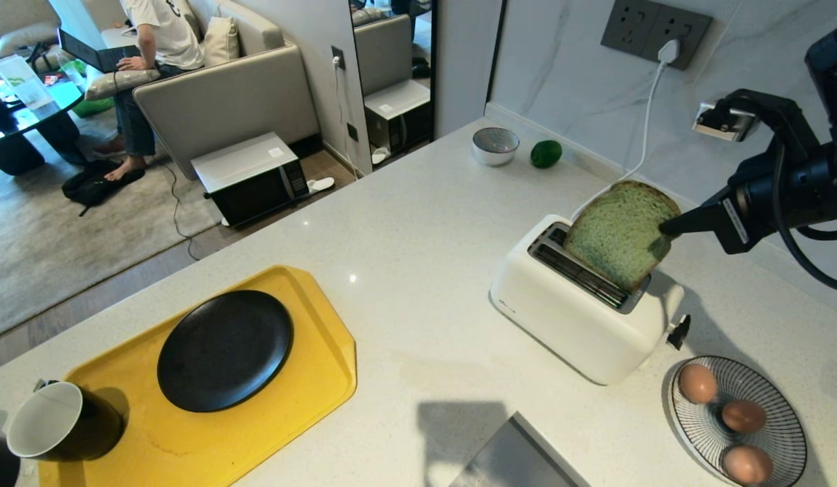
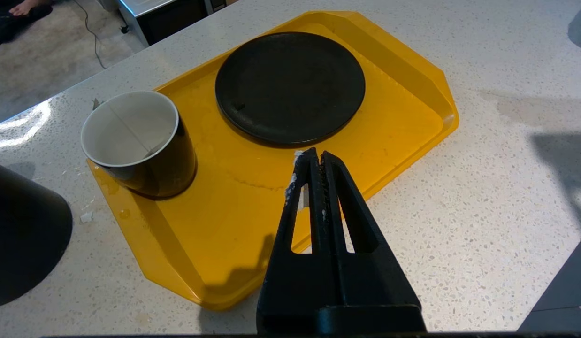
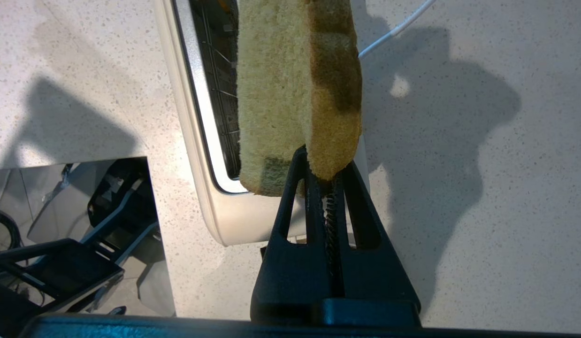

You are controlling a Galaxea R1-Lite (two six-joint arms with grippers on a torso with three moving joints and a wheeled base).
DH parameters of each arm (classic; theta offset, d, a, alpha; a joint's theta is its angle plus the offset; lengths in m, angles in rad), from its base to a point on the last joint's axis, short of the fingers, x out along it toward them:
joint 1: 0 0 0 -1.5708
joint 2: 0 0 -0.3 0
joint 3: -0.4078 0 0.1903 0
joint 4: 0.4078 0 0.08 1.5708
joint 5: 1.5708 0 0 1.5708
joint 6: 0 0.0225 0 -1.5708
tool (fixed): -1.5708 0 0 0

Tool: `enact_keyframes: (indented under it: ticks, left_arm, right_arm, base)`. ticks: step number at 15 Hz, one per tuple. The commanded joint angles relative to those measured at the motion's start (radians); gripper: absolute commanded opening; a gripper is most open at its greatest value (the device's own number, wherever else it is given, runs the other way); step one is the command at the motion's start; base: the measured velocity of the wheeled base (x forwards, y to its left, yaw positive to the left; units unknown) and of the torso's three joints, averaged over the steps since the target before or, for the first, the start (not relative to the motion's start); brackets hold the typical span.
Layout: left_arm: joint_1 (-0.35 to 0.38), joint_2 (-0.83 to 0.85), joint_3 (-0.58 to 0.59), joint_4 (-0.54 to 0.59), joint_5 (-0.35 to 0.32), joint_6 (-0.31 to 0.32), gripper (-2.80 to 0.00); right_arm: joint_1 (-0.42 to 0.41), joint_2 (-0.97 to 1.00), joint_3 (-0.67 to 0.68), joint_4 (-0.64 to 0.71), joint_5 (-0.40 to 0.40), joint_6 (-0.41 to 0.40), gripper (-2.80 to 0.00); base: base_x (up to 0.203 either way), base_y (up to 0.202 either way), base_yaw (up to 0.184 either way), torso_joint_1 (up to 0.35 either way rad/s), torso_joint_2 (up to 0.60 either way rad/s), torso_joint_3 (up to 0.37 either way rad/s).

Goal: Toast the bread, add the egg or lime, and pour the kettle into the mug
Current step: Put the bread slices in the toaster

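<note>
My right gripper (image 1: 665,228) is shut on one edge of the pale green bread (image 1: 618,233), which it holds tilted over the white toaster (image 1: 574,325). The slice's lower edge sits at the mouth of the far slot. From the right wrist, the gripper (image 3: 324,164) pinches the tan crust of the bread (image 3: 290,84). The lime (image 1: 545,153) lies at the back by the wall. Three brown eggs (image 1: 698,383) rest on a striped plate (image 1: 794,423). The mug (image 2: 131,136) stands on the yellow tray (image 2: 412,80), the black kettle (image 2: 23,234) beside it. My left gripper (image 2: 316,157) hovers shut and empty over the tray.
A black plate (image 1: 224,350) lies on the tray. A small grey bowl (image 1: 495,145) stands left of the lime. The toaster's white cord (image 1: 645,135) runs up to a wall socket. A metal surface (image 1: 513,453) pokes in at the counter's near edge. A person sits on a sofa beyond the counter.
</note>
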Motion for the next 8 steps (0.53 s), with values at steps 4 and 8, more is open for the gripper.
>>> enact_keyframes:
  ticks: [4,8]
  left_arm:
    - [0.0,0.001,0.0,0.0,0.0,0.0,-2.8]
    - [0.0,0.001,0.0,0.0,0.0,0.0,-2.8]
  right_arm:
    - [-0.001,0.042,-0.034,0.002,0.0,-0.015,-2.8]
    - [-0.064,0.047,-0.042,0.002,0.007,-0.111,-2.8]
  base:
    - [0.0,0.0,0.0,0.0,0.0,0.0]
    - [0.0,0.0,0.0,0.0,0.0,0.0]
